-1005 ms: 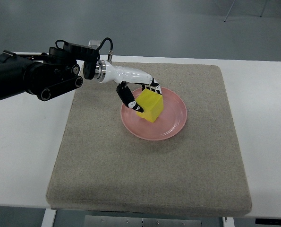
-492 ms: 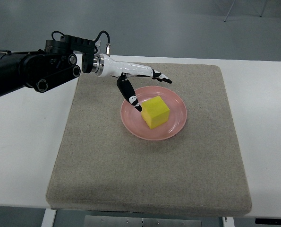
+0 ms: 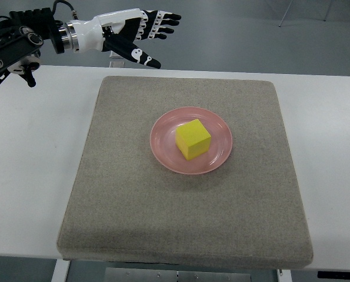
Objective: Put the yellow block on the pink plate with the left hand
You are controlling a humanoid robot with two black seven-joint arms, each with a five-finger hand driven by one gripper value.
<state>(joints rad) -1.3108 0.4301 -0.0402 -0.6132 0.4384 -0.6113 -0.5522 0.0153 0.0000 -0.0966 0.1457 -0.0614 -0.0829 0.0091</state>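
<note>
Since yellow block [image 3: 193, 139] sits on pink plate [image 3: 163, 141], well below and right of my left hand [image 3: 133, 35], I judge placement done; hand raised clear, fingers spread, holding nothing. Right arm unseen.

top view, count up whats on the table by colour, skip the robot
yellow: 1, the yellow block
pink: 1, the pink plate under the block
grey-brown: 1, the felt mat under the plate
total: 3
</note>
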